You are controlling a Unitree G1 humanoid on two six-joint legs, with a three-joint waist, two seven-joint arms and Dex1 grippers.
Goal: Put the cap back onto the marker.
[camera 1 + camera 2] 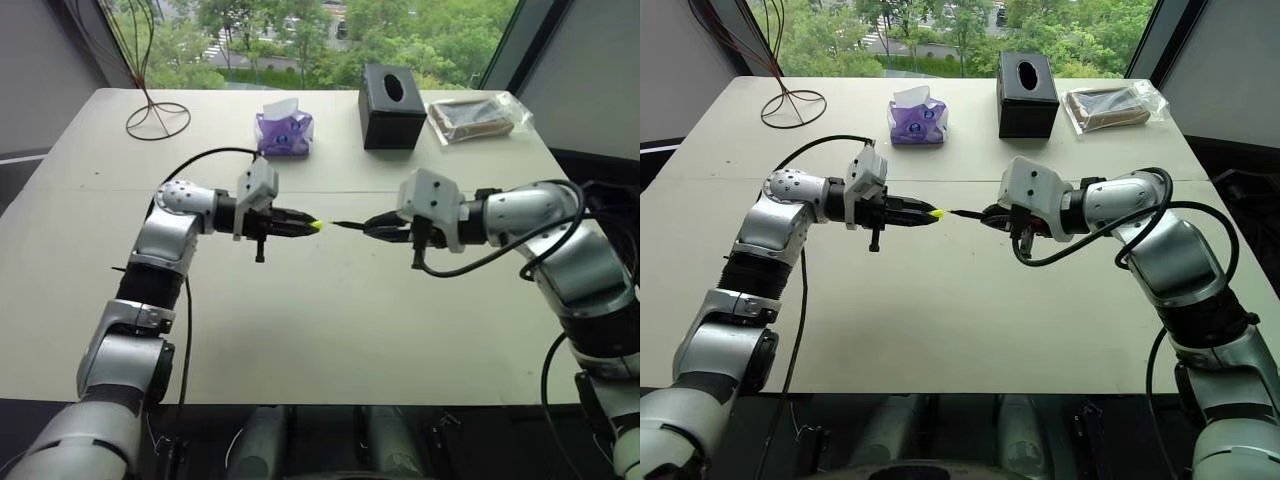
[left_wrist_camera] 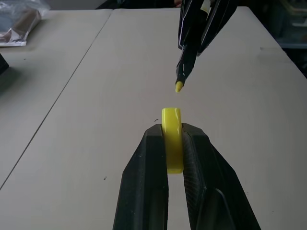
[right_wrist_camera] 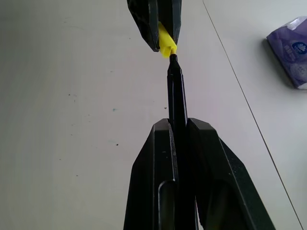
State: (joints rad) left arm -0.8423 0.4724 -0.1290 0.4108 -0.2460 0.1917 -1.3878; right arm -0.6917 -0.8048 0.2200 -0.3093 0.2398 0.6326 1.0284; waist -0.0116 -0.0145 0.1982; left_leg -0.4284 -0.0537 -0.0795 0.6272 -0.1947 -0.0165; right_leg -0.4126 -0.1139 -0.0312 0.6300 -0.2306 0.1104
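Cap and marker held tip to tip above the table

The left gripper (image 1: 300,226) is clamped on the cap (image 2: 172,139); the right gripper (image 1: 375,226) pinches the marker (image 3: 176,93). The left wrist view reveals a small gap before the yellow tip.

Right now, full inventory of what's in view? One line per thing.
cap: 1, bright yellow, pinched in the left gripper above the table, open end toward the marker tip
marker: 1, black with yellow tip, held in the right gripper, tip just short of the cap
tissue pack: 1, purple, far side of table
tissue box: 1, black, far side, beside the purple pack
clear bag: 1, dark contents, far right corner
wire stand: 1, dark, far left
table: 1, off-white
left gripper: black fingers, shut on cap
right gripper: black fingers, shut on marker
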